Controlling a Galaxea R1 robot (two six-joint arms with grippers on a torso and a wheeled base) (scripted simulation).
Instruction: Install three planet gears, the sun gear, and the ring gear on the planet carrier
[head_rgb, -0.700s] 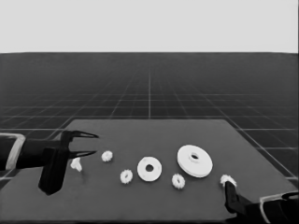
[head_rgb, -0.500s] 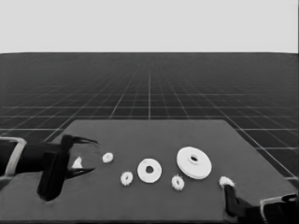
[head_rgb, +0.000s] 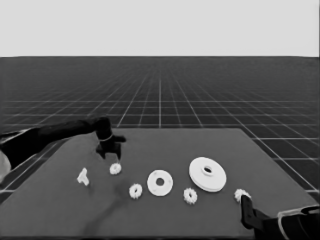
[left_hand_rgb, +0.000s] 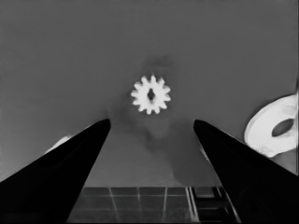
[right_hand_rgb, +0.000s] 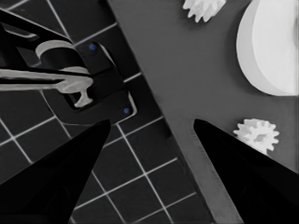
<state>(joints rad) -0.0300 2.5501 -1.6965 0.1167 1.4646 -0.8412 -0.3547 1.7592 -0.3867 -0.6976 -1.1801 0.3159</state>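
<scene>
My left gripper (head_rgb: 110, 148) hangs open just above a small toothed gear (head_rgb: 115, 169), which shows ahead of and between its fingertips (left_hand_rgb: 150, 94); nothing is held by this gripper (left_hand_rgb: 152, 121). The smaller round part (head_rgb: 160, 183) lies mid-table, with a second gear (head_rgb: 135, 190) to its left and a third (head_rgb: 190, 195) to its right. The larger round part (head_rgb: 207, 174) sits farther right. A fourth gear (head_rgb: 242, 194) lies by the right front corner, close to my parked right gripper (head_rgb: 247, 212), which is open (right_hand_rgb: 152, 122) beside that gear (right_hand_rgb: 257, 134).
A thin white piece (head_rgb: 83, 176) lies left of the left gripper. The right wrist view shows the table's edge, the larger round part (right_hand_rgb: 273, 51), and dark machinery with blue lights (right_hand_rgb: 88, 88) beyond the edge. The smaller round part (left_hand_rgb: 273, 130) shows at the left wrist view's side.
The left arm has swung from the table's left end, off the thin white piece, in over the leftmost gear and turned its fingers down. The right arm has stayed put.
</scene>
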